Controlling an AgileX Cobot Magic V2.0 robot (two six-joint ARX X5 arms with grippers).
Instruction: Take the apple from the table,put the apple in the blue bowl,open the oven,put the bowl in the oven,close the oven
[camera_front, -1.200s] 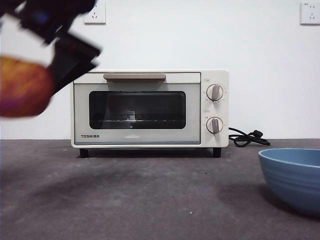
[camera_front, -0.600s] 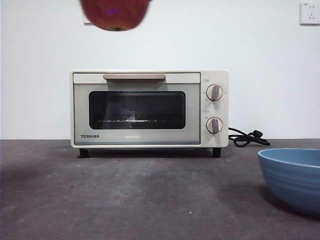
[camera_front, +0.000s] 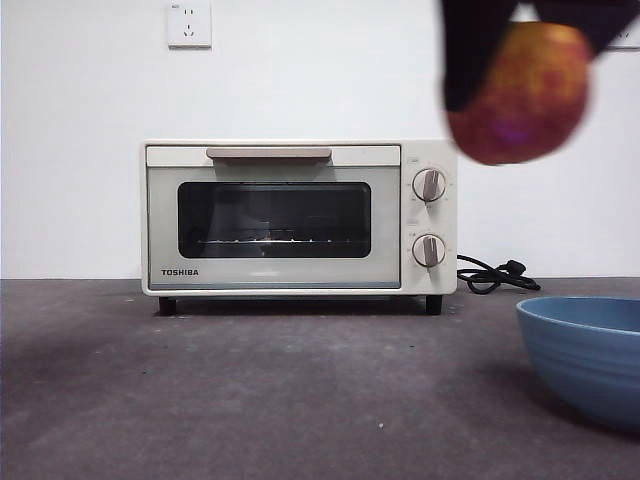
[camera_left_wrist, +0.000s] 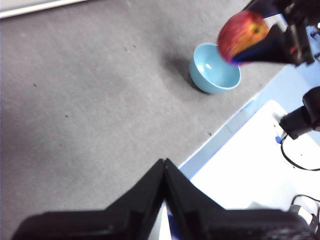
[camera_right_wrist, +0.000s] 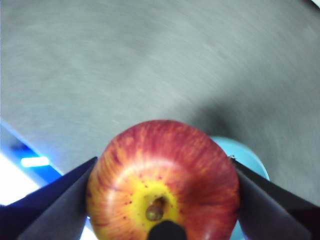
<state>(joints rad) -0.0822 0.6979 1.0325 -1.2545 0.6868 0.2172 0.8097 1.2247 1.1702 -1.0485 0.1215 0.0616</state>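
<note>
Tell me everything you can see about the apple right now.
The apple is small and round with smooth skin, red streaked into a yellow patch around its stem end, which faces the right wrist camera. It is off the table, clamped between the two black jaws of the right gripper, one on each side. It hangs in the air above and near the blue bowl, not yet inside.

apple | moved rightward in right hand | now above blue bowl

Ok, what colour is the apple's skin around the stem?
Yellow around the stem, streaking out to red; the apple shows it best in the right wrist view.
</note>
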